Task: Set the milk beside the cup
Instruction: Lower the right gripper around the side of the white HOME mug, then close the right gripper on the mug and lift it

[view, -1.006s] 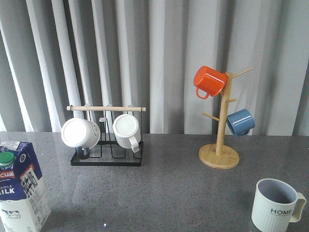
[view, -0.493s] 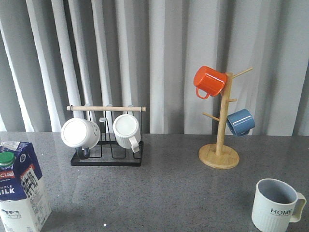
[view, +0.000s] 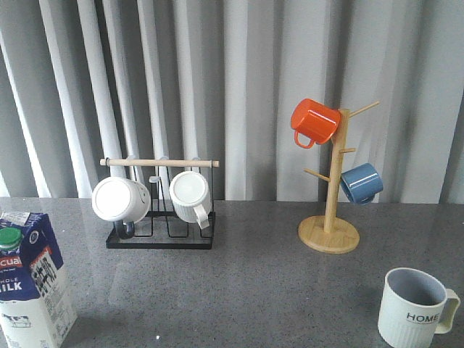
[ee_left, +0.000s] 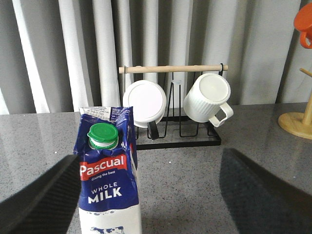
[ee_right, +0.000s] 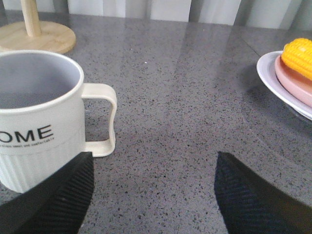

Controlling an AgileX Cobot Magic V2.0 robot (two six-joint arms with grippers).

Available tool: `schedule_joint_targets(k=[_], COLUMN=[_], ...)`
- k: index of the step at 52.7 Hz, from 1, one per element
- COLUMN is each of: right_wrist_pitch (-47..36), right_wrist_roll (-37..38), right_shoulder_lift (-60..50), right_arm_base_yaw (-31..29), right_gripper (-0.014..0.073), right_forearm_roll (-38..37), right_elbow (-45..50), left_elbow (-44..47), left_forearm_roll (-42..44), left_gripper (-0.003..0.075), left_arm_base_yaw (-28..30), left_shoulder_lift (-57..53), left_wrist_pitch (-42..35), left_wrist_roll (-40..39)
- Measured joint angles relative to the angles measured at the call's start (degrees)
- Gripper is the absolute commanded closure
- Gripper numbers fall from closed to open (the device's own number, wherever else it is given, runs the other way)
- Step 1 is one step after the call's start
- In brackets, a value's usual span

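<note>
The milk [view: 30, 279] is a tall blue and white carton with a green cap, standing upright at the table's near left edge. In the left wrist view the milk [ee_left: 108, 180] stands between the fingers, close to one of them, and my left gripper [ee_left: 155, 190] is open short of it. The cup [view: 415, 308], a pale ribbed mug lettered "HOME", stands at the near right. My right gripper [ee_right: 152, 195] is open over bare table, with the cup [ee_right: 36, 117] just beside one finger [ee_right: 58, 200]. Neither gripper shows in the front view.
A black rack [view: 161, 235] with a wooden bar holds two white mugs [view: 190, 196] at the back left. A wooden mug tree [view: 330, 232] carries an orange mug [view: 314, 121] and a blue mug [view: 360, 183]. A plate [ee_right: 278, 80] with corn [ee_right: 298, 56] lies beyond the cup.
</note>
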Motion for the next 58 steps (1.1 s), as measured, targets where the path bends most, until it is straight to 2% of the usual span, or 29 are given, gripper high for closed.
schedule_joint_targets(k=[15,32,58], right_wrist_pitch=[-5.94,-11.63,-20.99], right_wrist_roll=[-0.05,1.51,2.29], right_shoulder_lift=[6.81,12.33,18.24], right_arm_base_yaw=[0.0,0.0,0.0], right_gripper=[0.0076,0.0076,0.0076], right_forearm_roll=[-0.4,-6.87,-7.28], right_elbow=[0.0,0.0,0.0], left_elbow=[0.0,0.0,0.0], left_forearm_roll=[0.11,0.11,0.11], left_gripper=[0.0165,0.0165,0.0165], left_arm_base_yaw=[-0.44,-0.44,-0.44], left_shoulder_lift=[0.0,0.0,0.0], left_wrist_pitch=[0.0,0.0,0.0], left_wrist_roll=[0.0,0.0,0.02])
